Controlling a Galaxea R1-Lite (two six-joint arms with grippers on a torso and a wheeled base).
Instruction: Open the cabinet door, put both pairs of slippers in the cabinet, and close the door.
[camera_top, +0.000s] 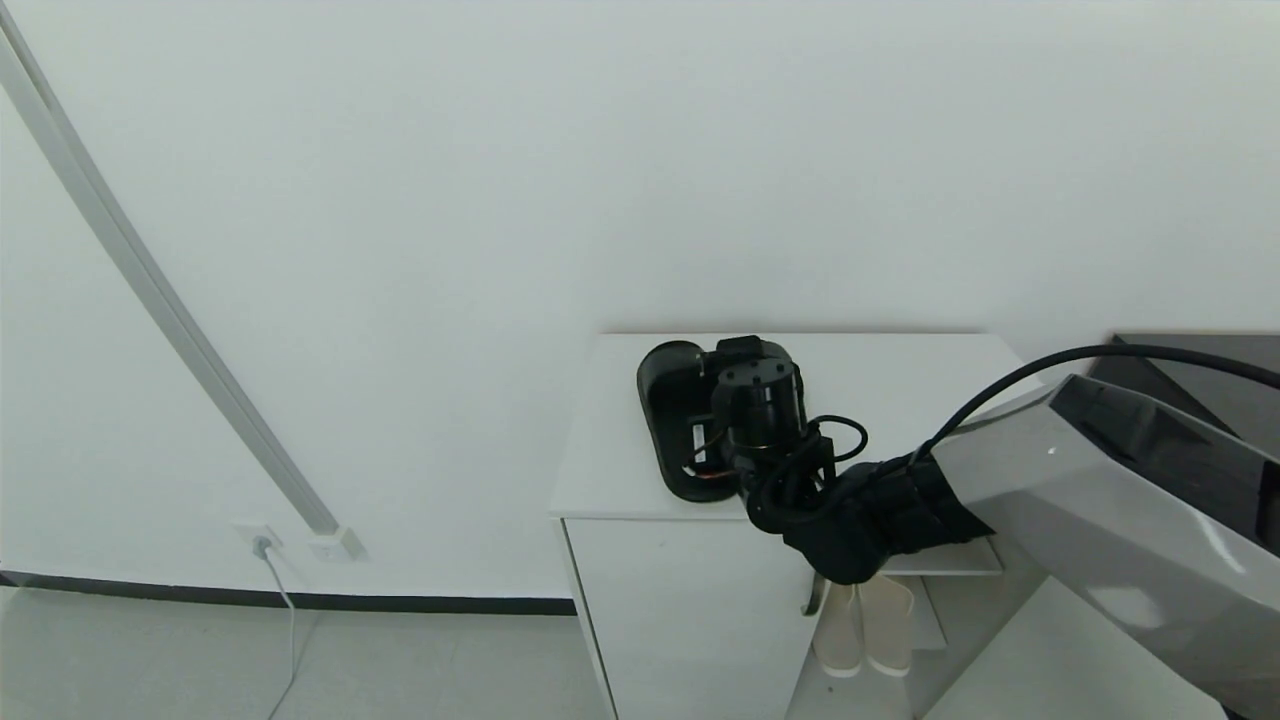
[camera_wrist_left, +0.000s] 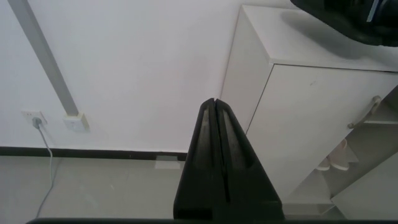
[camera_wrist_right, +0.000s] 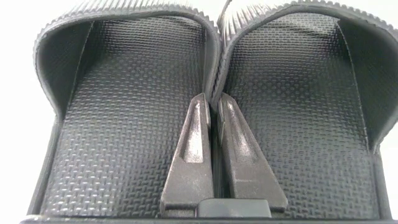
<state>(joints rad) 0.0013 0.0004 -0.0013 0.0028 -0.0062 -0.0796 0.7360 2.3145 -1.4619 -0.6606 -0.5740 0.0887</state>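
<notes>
With white slippers (camera_top: 862, 625) already in the open cabinet (camera_top: 690, 610), the right claw (camera_wrist_right: 212, 102), narrowed, pinches the black slippers (camera_top: 672, 420) on top, which next need lifting inside.

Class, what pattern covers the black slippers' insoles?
The slippers have a fine diamond-grid insole texture, clearest in the right wrist view.

head: high, down onto cabinet (camera_top: 690, 620) | left wrist: low — same cabinet | right wrist: close over black slippers (camera_wrist_right: 124, 124)
</notes>
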